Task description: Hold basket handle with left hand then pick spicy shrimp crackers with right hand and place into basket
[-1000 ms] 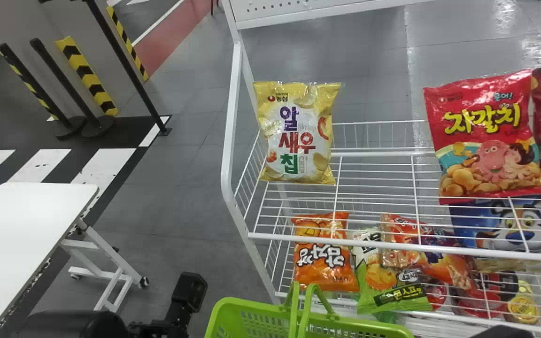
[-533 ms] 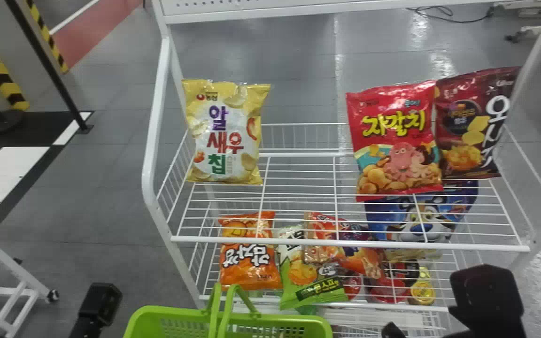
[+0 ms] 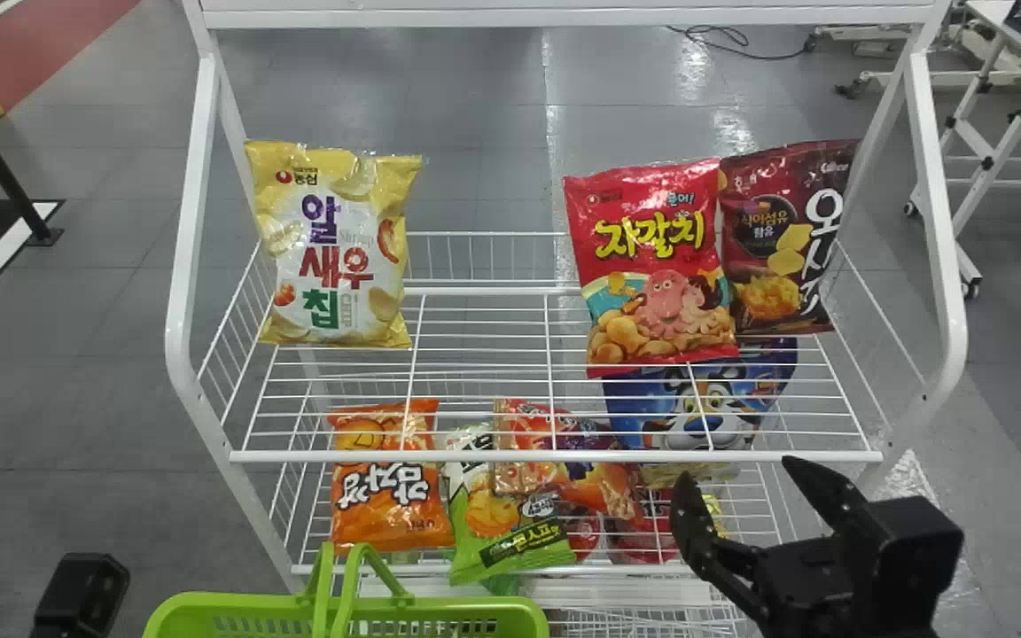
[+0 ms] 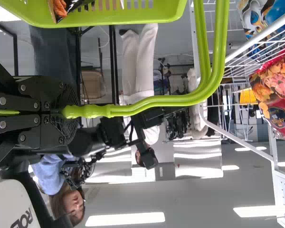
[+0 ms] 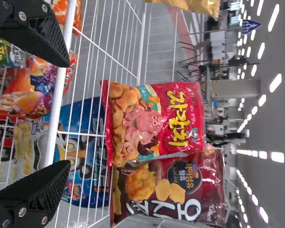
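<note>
The left tool (image 3: 81, 592) is clamping its 2 fingers on the green handle (image 4: 175, 99) of the basket (image 3: 448, 604), which is hanging before the rack's left part. The right tool (image 3: 736, 471) is hovering before the rack's lower right, holding its 2 fingers apart. The spicy shrimp crackers (image 3: 333, 257), in a yellow-and-white bag, are standing at the left end of the upper wire shelf (image 3: 555, 456). Near its right end, 1 red bag (image 3: 666, 266) and 1 maroon bag (image 3: 785, 239) are standing side by side.
</note>
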Robot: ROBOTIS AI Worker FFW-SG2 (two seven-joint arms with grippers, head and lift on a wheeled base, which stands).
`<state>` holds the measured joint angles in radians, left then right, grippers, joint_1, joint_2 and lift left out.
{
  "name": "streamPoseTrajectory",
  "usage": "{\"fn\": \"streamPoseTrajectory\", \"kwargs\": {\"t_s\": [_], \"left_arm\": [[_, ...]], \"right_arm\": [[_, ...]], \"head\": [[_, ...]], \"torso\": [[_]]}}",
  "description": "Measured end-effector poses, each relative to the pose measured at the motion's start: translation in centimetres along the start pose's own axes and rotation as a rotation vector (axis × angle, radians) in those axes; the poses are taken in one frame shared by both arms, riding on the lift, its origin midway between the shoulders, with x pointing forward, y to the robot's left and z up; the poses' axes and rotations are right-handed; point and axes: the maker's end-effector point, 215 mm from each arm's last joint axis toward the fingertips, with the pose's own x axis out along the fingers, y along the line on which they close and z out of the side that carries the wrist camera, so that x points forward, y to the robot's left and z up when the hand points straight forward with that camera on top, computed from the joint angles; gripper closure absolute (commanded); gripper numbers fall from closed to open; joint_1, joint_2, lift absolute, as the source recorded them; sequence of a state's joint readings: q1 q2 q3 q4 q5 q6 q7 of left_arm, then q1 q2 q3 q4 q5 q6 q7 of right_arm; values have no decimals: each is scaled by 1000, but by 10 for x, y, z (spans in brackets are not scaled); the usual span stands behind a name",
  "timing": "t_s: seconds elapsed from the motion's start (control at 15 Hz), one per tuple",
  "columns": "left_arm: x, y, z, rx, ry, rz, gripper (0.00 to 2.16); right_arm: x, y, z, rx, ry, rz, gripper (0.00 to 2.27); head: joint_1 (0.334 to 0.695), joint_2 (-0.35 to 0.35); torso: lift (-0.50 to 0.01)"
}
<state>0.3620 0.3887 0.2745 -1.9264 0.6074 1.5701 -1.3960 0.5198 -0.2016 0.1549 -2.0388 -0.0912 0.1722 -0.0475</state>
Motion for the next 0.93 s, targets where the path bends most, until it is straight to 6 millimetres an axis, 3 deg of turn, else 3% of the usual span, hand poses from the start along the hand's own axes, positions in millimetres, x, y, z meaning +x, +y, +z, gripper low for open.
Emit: {"fn": "streamPoseTrajectory", "kwargs": {"t_s": [0.4,0.93], "left_arm": [[3,1,-1,-3,-2,-4,2067],[5,2,-5,-7,1,-3,2067]], "right_arm": [[-15,-10,-28,14,-123,-31,80],[-22,-11,-37,26,-132,-41,70]], "head": [[695,-37],[695,-50]], "torso": [[-7],[-7]]}}
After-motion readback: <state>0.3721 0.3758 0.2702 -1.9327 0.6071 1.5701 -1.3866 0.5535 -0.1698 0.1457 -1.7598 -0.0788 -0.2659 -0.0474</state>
